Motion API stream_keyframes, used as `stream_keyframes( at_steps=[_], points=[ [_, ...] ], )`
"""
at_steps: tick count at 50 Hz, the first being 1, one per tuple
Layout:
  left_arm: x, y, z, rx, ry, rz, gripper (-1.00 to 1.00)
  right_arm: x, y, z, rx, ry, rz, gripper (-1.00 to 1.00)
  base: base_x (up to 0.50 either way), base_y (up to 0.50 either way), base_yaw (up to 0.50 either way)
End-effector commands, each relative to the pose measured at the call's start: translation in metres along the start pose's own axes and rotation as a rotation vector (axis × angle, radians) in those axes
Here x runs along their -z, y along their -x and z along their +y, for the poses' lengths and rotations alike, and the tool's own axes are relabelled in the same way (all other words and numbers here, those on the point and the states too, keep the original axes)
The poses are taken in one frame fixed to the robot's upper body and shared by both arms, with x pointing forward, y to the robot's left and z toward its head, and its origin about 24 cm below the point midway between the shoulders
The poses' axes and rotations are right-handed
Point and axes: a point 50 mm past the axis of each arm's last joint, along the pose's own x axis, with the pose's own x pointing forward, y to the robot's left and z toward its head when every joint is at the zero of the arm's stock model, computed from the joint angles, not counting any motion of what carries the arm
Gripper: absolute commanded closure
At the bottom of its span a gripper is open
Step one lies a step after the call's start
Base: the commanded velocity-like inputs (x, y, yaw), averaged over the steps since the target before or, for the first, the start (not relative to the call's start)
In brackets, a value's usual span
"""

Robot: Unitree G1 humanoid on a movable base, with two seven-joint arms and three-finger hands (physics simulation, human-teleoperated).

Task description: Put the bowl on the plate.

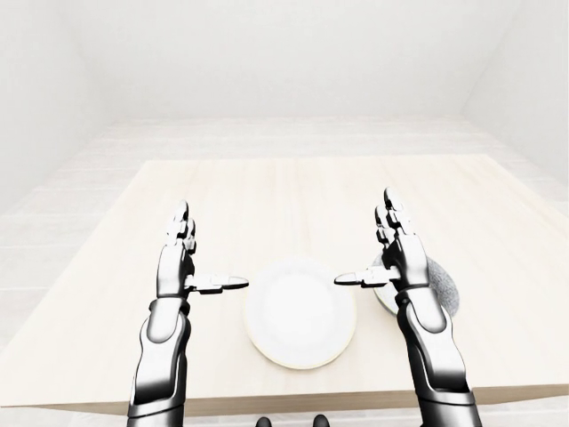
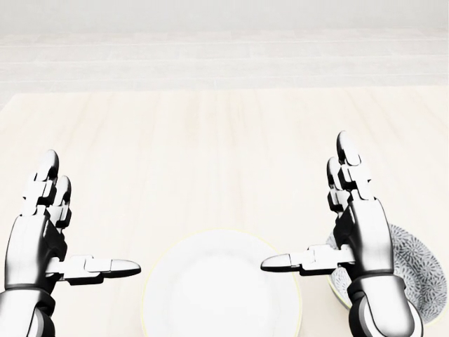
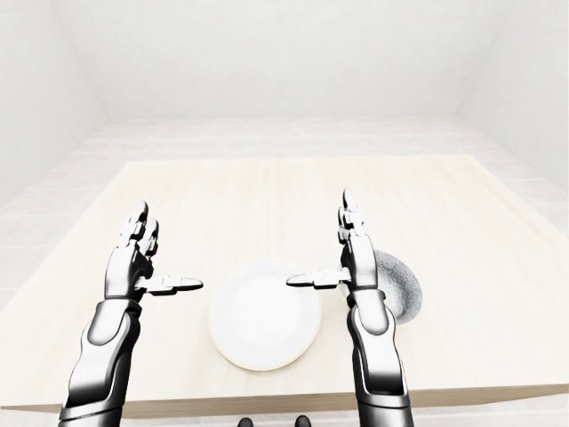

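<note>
In the left-eye view, the left robot hand (image 1: 182, 258) and the right robot hand (image 1: 391, 253) hover above the pale wooden counter (image 1: 267, 200), each with two fingers stretched toward the far edge and the thumb pointing inward, spread wide and gripping nothing; this looks like a ready stance, with no grasp begun. The round white ceramic plate (image 1: 300, 313) lies between them near the counter's near edge, bare on top, so the placing is not yet done. The grey speckled ceramic bowl (image 1: 444, 289) sits just beside the plate toward the counter's right edge, largely hidden behind the right wrist, which suggests the right robot hand is the one lined up to take it. In the head view the bowl shows better: its patterned rim and inside peek out at the bottom right, under and to the right of the right robot hand, whose thumb tip reaches over the plate's rim; whether the palm touches the bowl I cannot tell. In the right-eye view the bowl shows mostly to the right of the right hand, partly hidden behind it, upright and close by the plate. The counter is otherwise plain, light-grained wood; beyond its far edge lie a pale planked floor (image 3: 284, 133) and blank white walls (image 3: 284, 53).
</note>
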Motion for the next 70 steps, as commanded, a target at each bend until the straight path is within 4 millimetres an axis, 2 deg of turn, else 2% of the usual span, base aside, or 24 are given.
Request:
stream_keyframes(
  at_steps=[1, 8, 14, 23, 36, 44, 56, 70],
  points=[
    [0.0, 0.001, 0.002, 0.0, -0.005, 0.002, -1.0, -0.004, 0.003, -0.001, 0.006, 0.015, -0.016, -1.0, 0.0, 0.0, 0.0],
    [-0.001, 0.001, 0.002, 0.001, -0.005, -0.004, -1.0, -0.016, 0.007, -0.009, 0.025, 0.068, -0.059, -1.0, 0.0, 0.0, 0.0],
    [0.001, 0.002, 0.003, 0.0, -0.01, 0.005, -1.0, -0.036, 0.018, -0.018, 0.014, 0.215, -0.124, -1.0, 0.0, 0.0, 0.0],
    [0.009, 0.002, 0.004, 0.005, -0.012, 0.039, -1.0, -0.052, 0.032, -0.033, 0.023, 0.351, -0.153, -1.0, 0.0, 0.0, 0.0],
    [0.009, 0.004, 0.009, 0.002, -0.019, 0.042, -1.0, -0.067, 0.043, -0.045, -0.013, 0.635, -0.12, -1.0, 0.0, 0.0, 0.0],
    [0.012, 0.007, 0.01, -0.001, -0.016, 0.053, -1.0, -0.074, 0.045, -0.051, 0.009, 0.703, -0.115, -1.0, 0.0, 0.0, 0.0],
    [0.012, 0.009, 0.012, -0.003, -0.022, 0.056, -1.0, -0.067, 0.04, -0.057, 0.0, 0.808, -0.034, -1.0, 0.0, 0.0, 0.0],
    [0.014, 0.011, 0.014, -0.005, -0.026, 0.065, -1.0, -0.024, 0.04, -0.067, -0.08, 1.007, 0.247, -1.0, 0.0, 0.0, 0.0]
  ],
)
